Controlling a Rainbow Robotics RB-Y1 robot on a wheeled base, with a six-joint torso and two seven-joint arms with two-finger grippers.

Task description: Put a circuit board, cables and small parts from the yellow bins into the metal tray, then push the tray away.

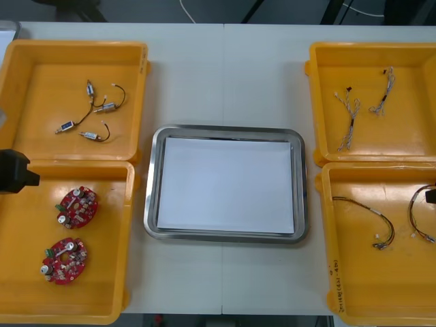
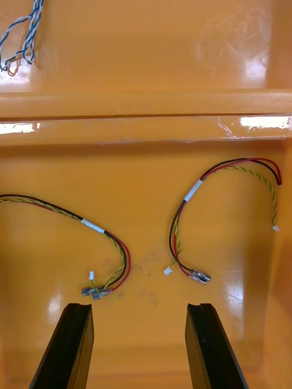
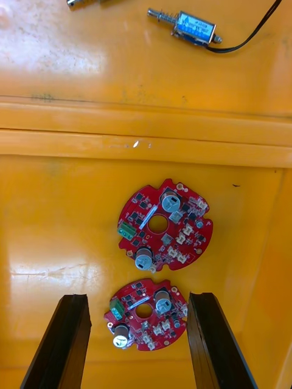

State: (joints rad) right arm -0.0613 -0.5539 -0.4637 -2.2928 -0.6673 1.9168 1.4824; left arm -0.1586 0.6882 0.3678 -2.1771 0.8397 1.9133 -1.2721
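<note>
Metal tray (image 1: 151,184): white inside, nothing loaded yet.
Left claw (image 3: 139,298): spread wide, holding nothing, over the near bin left of the tray (image 1: 102,286); a circuit board (image 3: 146,315) lies below its fingers (image 3: 64,340), apparently lined up for pickup.
Right claw (image 2: 140,306): spread wide, empty, over the near bin right of the tray (image 1: 368,286), above red and yellow cables (image 2: 193,190).

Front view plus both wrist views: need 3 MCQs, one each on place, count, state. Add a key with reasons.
1. Where are the circuit boards? A) near left bin B) far right bin C) on the table
2. How many boards? A) one B) two C) four
3. The right gripper is: A) shut on a cable B) shut on nothing C) open
Key: 1A, both lie in that bin; 2B, two red discs there; 3C, its fingers stand apart, with the cables lying clear ahead of them.
</note>
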